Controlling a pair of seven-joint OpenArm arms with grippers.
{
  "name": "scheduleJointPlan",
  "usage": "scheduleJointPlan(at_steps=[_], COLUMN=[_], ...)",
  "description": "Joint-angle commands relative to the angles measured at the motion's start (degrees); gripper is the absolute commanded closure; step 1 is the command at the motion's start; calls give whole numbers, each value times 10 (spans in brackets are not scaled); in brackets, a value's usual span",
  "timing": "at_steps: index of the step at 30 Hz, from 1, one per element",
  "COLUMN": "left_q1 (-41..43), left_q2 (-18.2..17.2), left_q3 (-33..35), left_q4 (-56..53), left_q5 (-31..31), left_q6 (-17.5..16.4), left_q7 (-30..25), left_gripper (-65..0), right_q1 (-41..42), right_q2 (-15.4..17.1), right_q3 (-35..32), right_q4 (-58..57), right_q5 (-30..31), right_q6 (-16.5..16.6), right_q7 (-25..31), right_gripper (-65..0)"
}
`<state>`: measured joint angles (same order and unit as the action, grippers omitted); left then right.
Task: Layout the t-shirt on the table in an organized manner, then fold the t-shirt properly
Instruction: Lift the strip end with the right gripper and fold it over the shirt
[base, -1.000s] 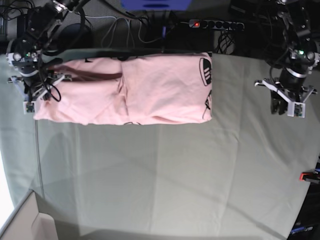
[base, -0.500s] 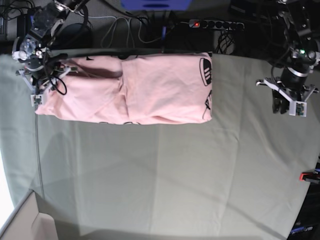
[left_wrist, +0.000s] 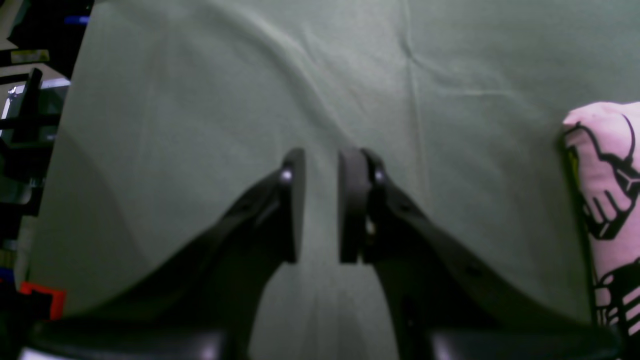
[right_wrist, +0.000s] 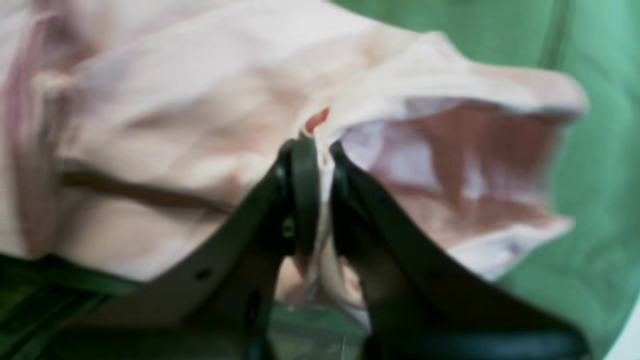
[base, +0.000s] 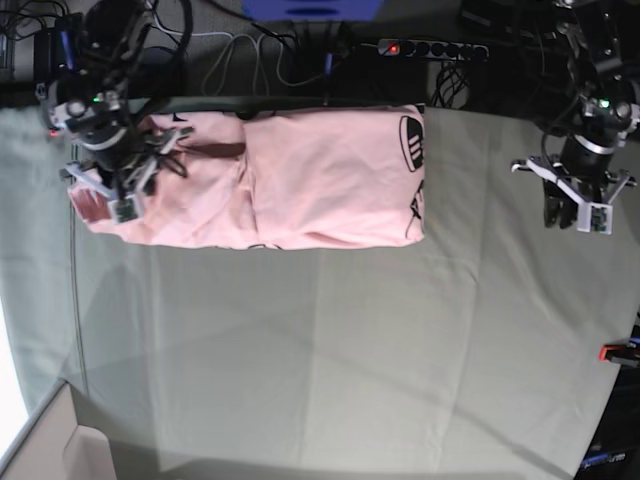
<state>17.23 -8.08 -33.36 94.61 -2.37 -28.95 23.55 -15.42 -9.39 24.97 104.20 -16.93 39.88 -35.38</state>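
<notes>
Pale pink cotton t-shirt (base: 290, 175) with black print lies folded lengthwise along the far edge of the grey-green cloth surface (base: 330, 350). Right tool (right_wrist: 320, 165) pinches its lifted end; left tool (left_wrist: 320, 205) hovers slightly parted, empty, near the surface's other end.

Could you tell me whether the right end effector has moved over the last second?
Yes: the right end effector has carried the t-shirt edge inward, away from the table's end.

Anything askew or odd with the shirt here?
Yes: the t-shirt lies as a folded band at the table's far edge, but its end under the right claw is pinched, lifted and rumpled, not flat.
</notes>
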Motion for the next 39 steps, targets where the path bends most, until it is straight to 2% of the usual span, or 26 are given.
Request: scheduleJointPlan(at_steps=[1,13,17,21,28,31,39], left_q1=[-3,-4,-8,-11,-8,-6,-10], left_q2=[-7,-7,-7,-9,-13,-13,-12], left_q3=[-3,-3,-3,-3,-4,-18,-80], left_q4=[10,9,9,9,10,10,10], left_q5=[-5,-5,-5,-5,0,0,0], left_q6=[1,1,1,1,1,1,1], left_q7=[-14,-14,-14,-13,-13,-13,-13], left_gripper=[-112,-112,-112,-112,-112,-112,-112], right_q1=[6,0,-18,-41,-41,-32,9], right_q2=[4,4,4,4,4,4,4], right_q3=[3,-13,-78,-171,-299,-335,-371], right_q4=[11,27,28,29,29,26,-30], right_q5=[7,7,7,7,7,7,7], right_q6=[1,1,1,1,1,1,1], right_q7=[12,12,9,12,8,7,7], right_gripper=[0,0,0,0,0,0,0])
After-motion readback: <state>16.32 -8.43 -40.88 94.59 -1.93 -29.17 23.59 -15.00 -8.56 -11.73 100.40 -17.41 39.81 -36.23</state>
